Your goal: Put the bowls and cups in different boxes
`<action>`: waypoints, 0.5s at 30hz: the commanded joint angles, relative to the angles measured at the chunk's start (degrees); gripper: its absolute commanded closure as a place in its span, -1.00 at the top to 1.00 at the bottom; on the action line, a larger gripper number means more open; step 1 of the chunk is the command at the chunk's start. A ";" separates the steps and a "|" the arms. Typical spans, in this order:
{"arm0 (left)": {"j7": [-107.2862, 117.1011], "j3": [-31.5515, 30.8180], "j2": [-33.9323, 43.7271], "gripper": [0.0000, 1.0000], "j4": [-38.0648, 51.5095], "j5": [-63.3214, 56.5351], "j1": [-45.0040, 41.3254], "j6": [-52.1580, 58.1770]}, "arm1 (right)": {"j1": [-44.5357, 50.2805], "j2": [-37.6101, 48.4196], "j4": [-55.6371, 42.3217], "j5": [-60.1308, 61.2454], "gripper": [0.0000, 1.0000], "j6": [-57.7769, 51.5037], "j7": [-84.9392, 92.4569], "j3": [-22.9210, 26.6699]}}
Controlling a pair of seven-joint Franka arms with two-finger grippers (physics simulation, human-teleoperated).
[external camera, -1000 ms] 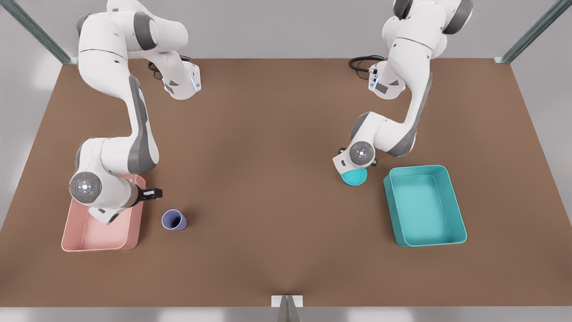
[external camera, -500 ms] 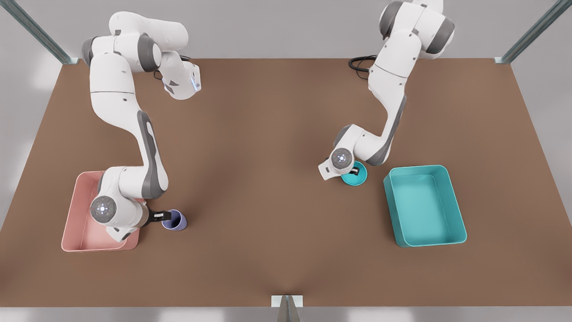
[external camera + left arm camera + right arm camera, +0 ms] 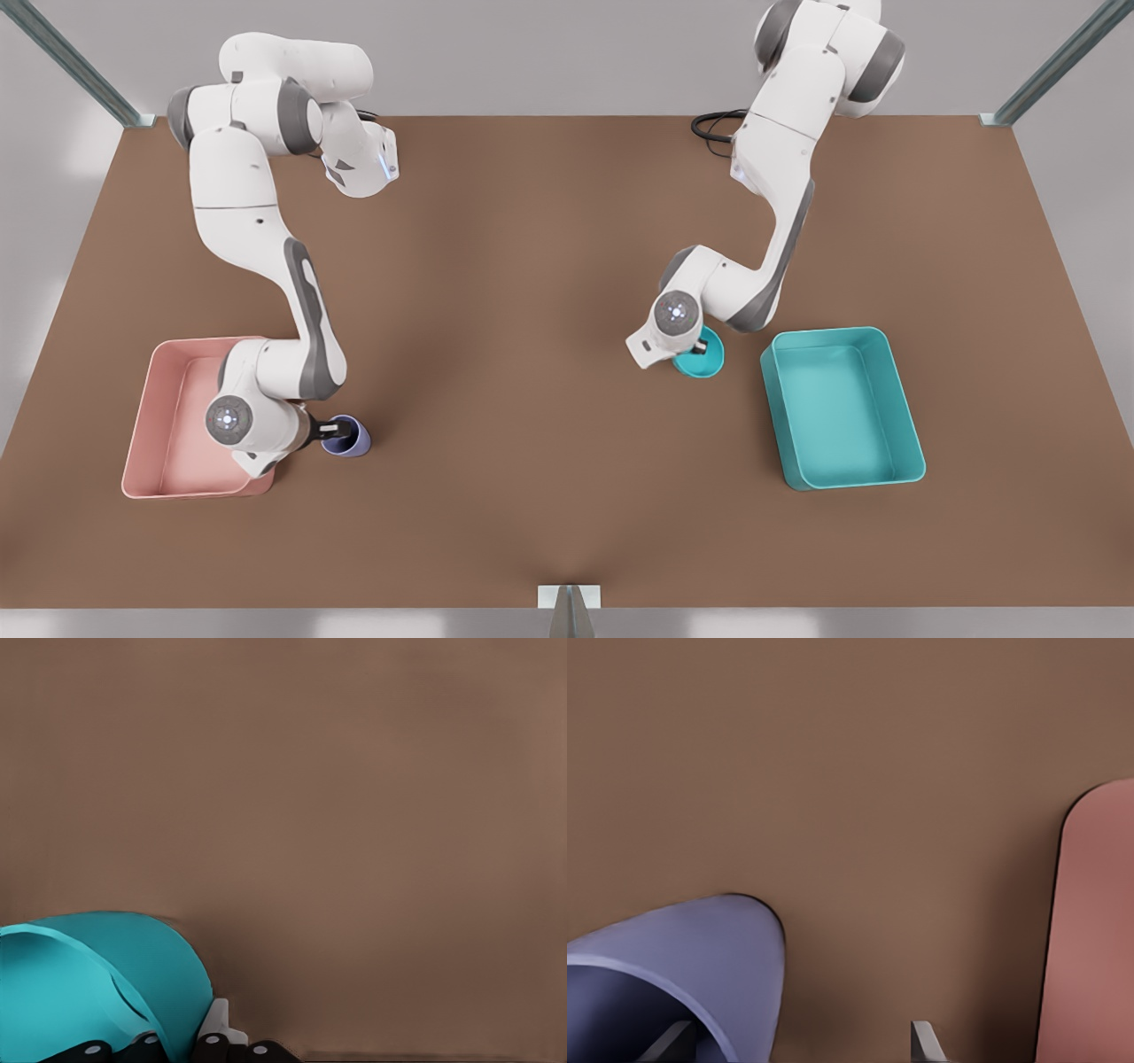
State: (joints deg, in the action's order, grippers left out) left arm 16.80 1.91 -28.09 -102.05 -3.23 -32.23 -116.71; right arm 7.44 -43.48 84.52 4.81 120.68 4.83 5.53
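Table (image 3: 532, 310): brown, flat
On it, front view's left: pink bin (image 3: 164, 461); lavender cup (image 3: 352, 440) just beside
Front view's right: teal bowl (image 3: 704, 361); teal bin (image 3: 842, 408) near it

Left gripper (image 3: 700, 345) at bowl (image 3: 704, 359); right gripper (image 3: 335, 430) at cup (image 3: 348, 439).

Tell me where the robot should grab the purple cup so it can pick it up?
Best by its rim wall. The lavender cup stands upright with its mouth open, so one finger can go inside and one outside, coming from above on the side facing the pink bin. The right gripper is already placed that way, though the grip doesn't look closed. The left gripper pinches the teal bowl by its rim.
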 commanded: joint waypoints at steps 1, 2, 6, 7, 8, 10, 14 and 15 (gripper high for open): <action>13.35 0.73 1.89 -0.57 2.38 -1.95 1.28 14.93 | -0.06 -0.12 0.04 0.03 0.59 1.57 0.36 0.01; 13.44 1.78 4.09 -0.57 4.75 -1.96 4.71 18.62 | -0.06 -0.12 0.04 -0.06 0.21 1.57 0.53 0.01; 12.91 6.88 6.38 -0.57 9.76 -2.83 12.63 21.27 | 0.38 0.06 -0.32 -0.76 -0.57 1.31 0.62 0.01; 12.82 7.32 4.02 -0.57 12.83 -2.83 14.38 21.18 | 0.47 0.06 -0.40 -0.76 -0.57 1.22 0.62 0.01; 11.77 7.32 1.38 -0.57 15.56 -2.75 17.28 20.74 | 0.56 0.06 -0.49 -0.76 -0.57 1.22 0.53 0.01; 11.42 7.32 -3.19 -0.57 19.52 -2.66 20.71 19.68 | 0.47 0.15 -0.67 -0.76 -0.57 1.05 0.71 0.01; 11.42 7.67 -9.61 -0.57 20.75 -1.87 21.24 13.71 | -0.85 4.45 -0.75 0.12 -0.57 -3.17 10.29 0.01; 11.24 7.67 -11.02 -0.57 20.66 -1.87 21.77 11.86 | -1.73 6.38 -0.76 0.29 -0.57 -5.89 12.49 0.01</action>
State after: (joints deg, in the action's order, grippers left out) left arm 23.69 9.52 -38.22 -81.58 -5.55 -10.59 -101.91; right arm 6.11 -37.97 83.82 4.98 119.19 7.76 5.53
